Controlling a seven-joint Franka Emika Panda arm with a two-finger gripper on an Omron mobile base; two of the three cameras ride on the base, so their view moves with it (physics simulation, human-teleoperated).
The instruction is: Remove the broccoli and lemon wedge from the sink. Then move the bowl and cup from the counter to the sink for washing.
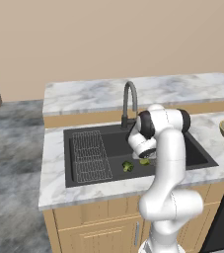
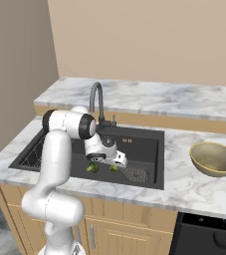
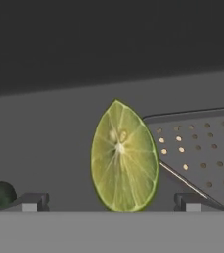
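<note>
White marble surface (image 1: 54, 188) around black sink (image 1: 84, 136). Down in basin: lemon wedge (image 3: 124, 157) upright between wide-open jaws, ungripped, drain strainer (image 3: 202, 148) behind; broccoli (image 1: 127, 166) just beside. Tan bowl (image 2: 214, 158) on surface to right.
</note>
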